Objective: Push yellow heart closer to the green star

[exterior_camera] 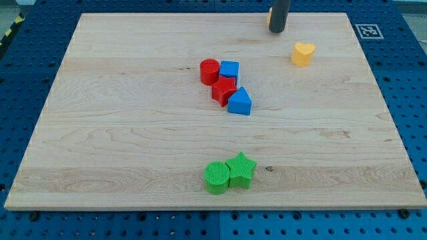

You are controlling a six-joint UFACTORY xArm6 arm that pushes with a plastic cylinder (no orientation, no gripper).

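The yellow heart [303, 53] lies near the view's top right of the wooden board. The green star [241, 170] sits near the view's bottom centre, touching a green round block [217, 177] on its left. My tip [277, 31] comes down at the view's top, above and a little left of the yellow heart, with a gap between them. Something yellow shows just behind the rod on its left side; I cannot make out what it is.
A cluster sits in the middle of the board [100, 120]: a red cylinder [209, 71], a blue cube [229, 70], a red block [224, 91] and a blue triangle [240, 102]. It lies between the heart and the green star. A marker tag [367, 31] is off the top right corner.
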